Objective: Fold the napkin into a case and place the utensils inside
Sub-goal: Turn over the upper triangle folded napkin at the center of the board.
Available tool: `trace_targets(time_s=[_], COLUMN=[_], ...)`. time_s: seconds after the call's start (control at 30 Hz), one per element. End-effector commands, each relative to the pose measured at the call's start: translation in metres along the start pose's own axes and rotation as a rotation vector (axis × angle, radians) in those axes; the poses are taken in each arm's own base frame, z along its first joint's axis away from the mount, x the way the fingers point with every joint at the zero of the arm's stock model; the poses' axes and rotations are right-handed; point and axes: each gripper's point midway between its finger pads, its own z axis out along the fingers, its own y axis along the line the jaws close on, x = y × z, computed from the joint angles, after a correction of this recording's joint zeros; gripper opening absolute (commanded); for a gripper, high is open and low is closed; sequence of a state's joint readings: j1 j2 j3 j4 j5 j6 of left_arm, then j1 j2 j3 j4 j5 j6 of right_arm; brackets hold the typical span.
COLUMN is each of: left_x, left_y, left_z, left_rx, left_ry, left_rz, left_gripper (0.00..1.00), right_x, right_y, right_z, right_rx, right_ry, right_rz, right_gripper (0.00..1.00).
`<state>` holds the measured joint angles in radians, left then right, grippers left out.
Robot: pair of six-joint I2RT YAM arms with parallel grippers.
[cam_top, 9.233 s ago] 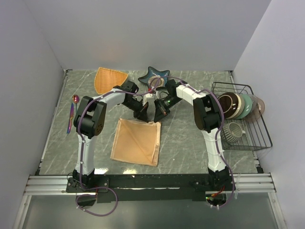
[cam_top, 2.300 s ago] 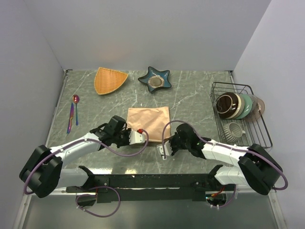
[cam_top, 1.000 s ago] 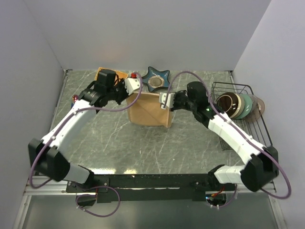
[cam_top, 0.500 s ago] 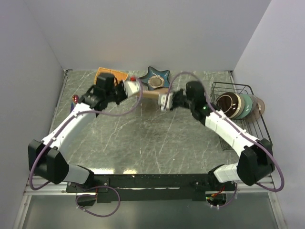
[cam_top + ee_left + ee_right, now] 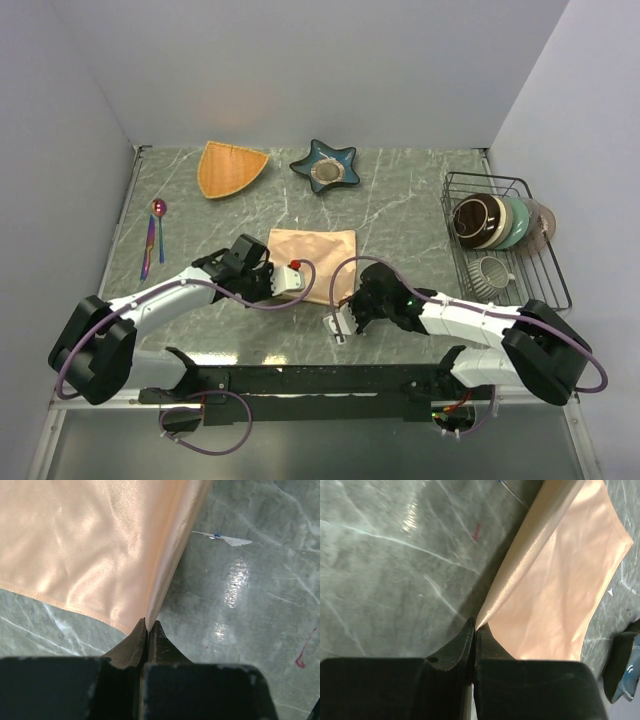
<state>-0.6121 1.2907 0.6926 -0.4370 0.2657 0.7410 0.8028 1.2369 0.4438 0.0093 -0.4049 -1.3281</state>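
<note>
Lying at the far left of the surface [image 5: 400, 225], the utensils [image 5: 150, 240] sit side by side, well apart from both arms and from the cloth, with an orange fan-shaped dish [image 5: 232, 168] beyond them.

Next comes the left pincer [image 5: 148, 626], clenched on the near left corner of the napkin [image 5: 318, 248]. Only the very tips hold a thin sliver of fabric. The napkin rests near the middle of the surface as a squarish peach sheet. Its far edge lies flat, and its near edge runs between the two pincers. At the near right corner the right pincer [image 5: 475, 624] is clenched on the cloth in the same way, with the satin fanning away from its tips.

My main worry is slippage. The cloth looks glossy and slick, and each hold covers so little of it that a quick pull could draw a corner free and let the fold collapse. If one arm travels further or faster than the other, the edges would probably land skewed and the case would come out crooked. Pressing low could also drag the tips across the stone top.

The utensils lie far off to the left, so fetching them means letting go of the napkin, and it may spring open. At the far right, the wire rack [image 5: 548, 262] of crockery stands well clear.
</note>
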Motion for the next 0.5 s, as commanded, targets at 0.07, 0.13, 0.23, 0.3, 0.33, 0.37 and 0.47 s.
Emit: trace_targets(time_s=[0.07,0.13,0.23,0.3,0.33,0.37,0.47], left_x=[0.009,0.011,0.013,0.013,0.014,0.014,0.013], left_y=[-0.022,-0.025,-0.026,-0.028,-0.031,-0.034,-0.045], left_z=[0.001,0.003,0.005,0.005,0.005,0.005,-0.002], left_rx=[0.067,0.072,0.072,0.077,0.084,0.092,0.135], left_ry=[0.025,0.032,0.043,0.047,0.052,0.055,0.056], left_rz=[-0.028,-0.025,-0.022,-0.017,-0.015,-0.009,0.005], left_gripper=[0.01,0.01,0.01,0.01,0.01,0.03,0.39], right_x=[0.005,0.004,0.002,0.002,0.002,-0.001,-0.005], right_y=[-0.006,-0.005,0.000,0.003,0.006,0.007,0.007], right_z=[0.002,0.004,0.006,0.006,0.006,0.005,0.001], right_rx=[0.045,0.040,0.018,0.013,0.007,0.005,0.007], right_ry=[0.060,0.065,0.069,0.073,0.076,0.071,0.069], right_rz=[0.013,0.013,0.020,0.026,0.027,0.028,0.036], right_gripper=[0.00,0.00,0.00,0.00,0.00,0.00,0.25])
